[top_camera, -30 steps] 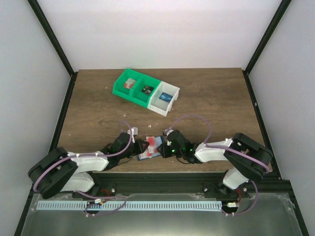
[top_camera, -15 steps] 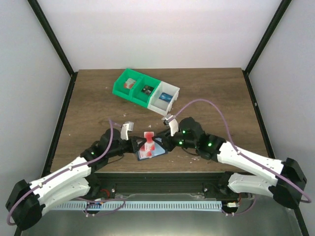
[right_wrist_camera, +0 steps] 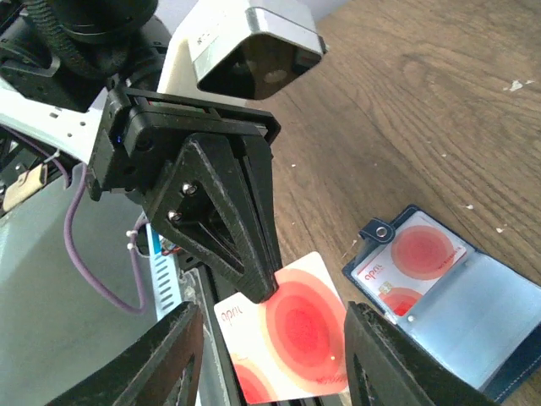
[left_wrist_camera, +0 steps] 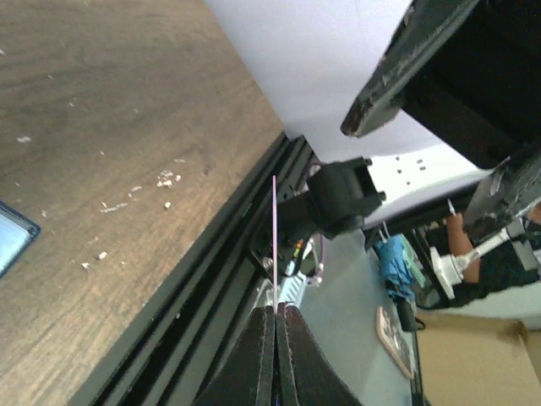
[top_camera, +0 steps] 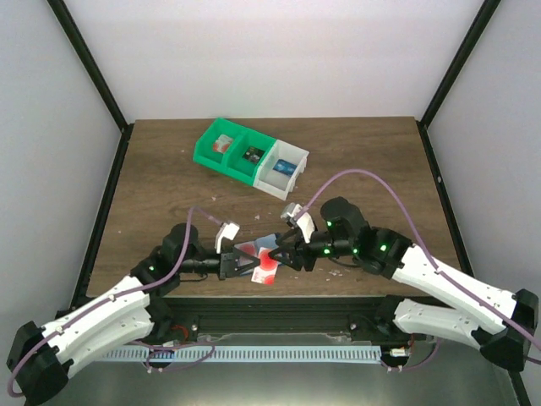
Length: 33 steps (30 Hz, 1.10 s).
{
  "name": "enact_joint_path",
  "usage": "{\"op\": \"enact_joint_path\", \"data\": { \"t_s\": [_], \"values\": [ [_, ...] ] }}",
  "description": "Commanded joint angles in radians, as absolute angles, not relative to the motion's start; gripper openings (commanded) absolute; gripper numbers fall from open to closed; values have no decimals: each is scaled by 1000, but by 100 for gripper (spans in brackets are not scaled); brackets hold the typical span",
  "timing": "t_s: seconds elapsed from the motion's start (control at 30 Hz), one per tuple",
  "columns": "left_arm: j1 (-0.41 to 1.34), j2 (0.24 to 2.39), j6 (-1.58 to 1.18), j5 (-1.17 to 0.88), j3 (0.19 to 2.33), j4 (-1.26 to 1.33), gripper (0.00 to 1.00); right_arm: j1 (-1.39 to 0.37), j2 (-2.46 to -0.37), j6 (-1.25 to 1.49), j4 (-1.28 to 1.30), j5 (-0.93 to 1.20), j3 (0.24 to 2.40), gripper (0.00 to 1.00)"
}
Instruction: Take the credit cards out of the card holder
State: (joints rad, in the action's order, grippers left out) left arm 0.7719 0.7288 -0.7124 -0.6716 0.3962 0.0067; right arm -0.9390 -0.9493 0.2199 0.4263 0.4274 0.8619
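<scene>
Left gripper (right_wrist_camera: 260, 292) pinched a red-and-white credit card (right_wrist_camera: 292, 338) by its edge, just beside the open card holder (right_wrist_camera: 473, 313). Right gripper (top_camera: 281, 251) gaped half open around the card, holding nothing. Card lettering readable.

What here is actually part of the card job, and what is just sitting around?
Part of the job: red-and-white plastic card, clamped in the left pincer; open navy-blue folding wallet, with another red-and-white card tucked in its pocket.
Lying about: green plastic bin and white plastic bin at the back, small items inside; pale crumbs on the brown wooden table.
</scene>
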Motion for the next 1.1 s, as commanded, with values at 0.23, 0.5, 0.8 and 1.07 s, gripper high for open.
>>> {"op": "enact_joint_path", "data": {
  "t_s": [0.23,0.5,0.8,1.07],
  "values": [
    [772,701,-671,-835,357,123,0,-937,-999,133,488,559,900,50],
    [772,706,-670,-830,351,134,0,-937,-1008,149,443,607,871,19],
    [742,691,-692,-611,432,34,3,-937,-978,245,293,654,788,0],
    [682,721,-602,-352,575,-193,60,-937,-969,386,221,444,748,1]
  ]
}}
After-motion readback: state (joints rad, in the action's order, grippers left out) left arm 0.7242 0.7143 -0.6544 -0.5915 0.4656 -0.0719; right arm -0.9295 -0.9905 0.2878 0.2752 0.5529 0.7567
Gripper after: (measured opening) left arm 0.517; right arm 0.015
